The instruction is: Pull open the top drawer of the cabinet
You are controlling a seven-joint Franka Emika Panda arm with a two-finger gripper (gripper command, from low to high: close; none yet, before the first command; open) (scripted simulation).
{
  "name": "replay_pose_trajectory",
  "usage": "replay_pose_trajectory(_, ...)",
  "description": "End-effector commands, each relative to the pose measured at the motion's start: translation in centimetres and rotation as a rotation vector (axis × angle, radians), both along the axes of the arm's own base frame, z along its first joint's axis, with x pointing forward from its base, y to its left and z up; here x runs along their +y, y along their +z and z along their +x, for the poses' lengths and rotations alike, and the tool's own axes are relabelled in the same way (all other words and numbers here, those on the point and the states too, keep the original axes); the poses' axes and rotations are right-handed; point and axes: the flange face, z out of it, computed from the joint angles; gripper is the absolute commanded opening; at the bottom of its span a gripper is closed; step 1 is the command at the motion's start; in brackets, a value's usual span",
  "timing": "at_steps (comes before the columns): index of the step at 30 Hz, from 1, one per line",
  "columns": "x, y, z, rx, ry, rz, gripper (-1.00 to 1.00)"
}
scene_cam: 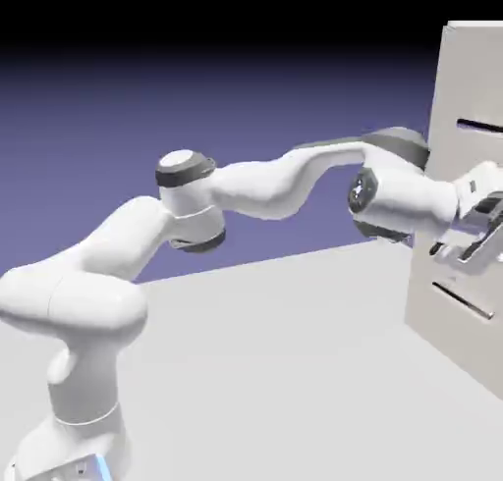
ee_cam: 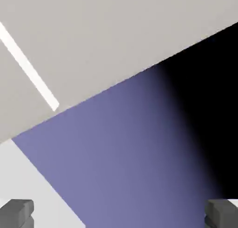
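White arm reaches right, gripper (scene_cam: 478, 236) spread wide and empty, close in front of the cabinet (scene_cam: 462, 77) below the top drawer (scene_cam: 476, 101).

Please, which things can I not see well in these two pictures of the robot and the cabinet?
- Exterior view: the cabinet is cut off by the right edge, and so is the top drawer's handle.
- Exterior view: the gripper reaches the right edge; whether its fingers touch the cabinet front cannot be told.
- Hand view: no handle shows, only a tilted off-white panel, backdrop and the two fingers.
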Motion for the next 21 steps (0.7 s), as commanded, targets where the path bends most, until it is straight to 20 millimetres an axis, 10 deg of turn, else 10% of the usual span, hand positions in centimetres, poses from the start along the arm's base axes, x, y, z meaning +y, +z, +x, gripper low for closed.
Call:
replay_pose_trajectory(1, 2.5, 1.2, 0.8, -0.024, 0.057, -0.066, 0.0)
replay_pose_trajectory(5, 12.2, 4.5, 3.1, -0.112, 0.262, -0.295, 0.0)
replay_pose_trajectory(13, 12.2, 4.5, 8.1, -0.112, 0.262, -0.295, 0.0)
replay_pose_trajectory(14, 12.2, 4.5, 8.1, -0.112, 0.262, -0.295, -1.0)
replay_pose_trajectory(21, 12.2, 4.5, 3.2, -0.112, 0.262, -0.295, -1.0)
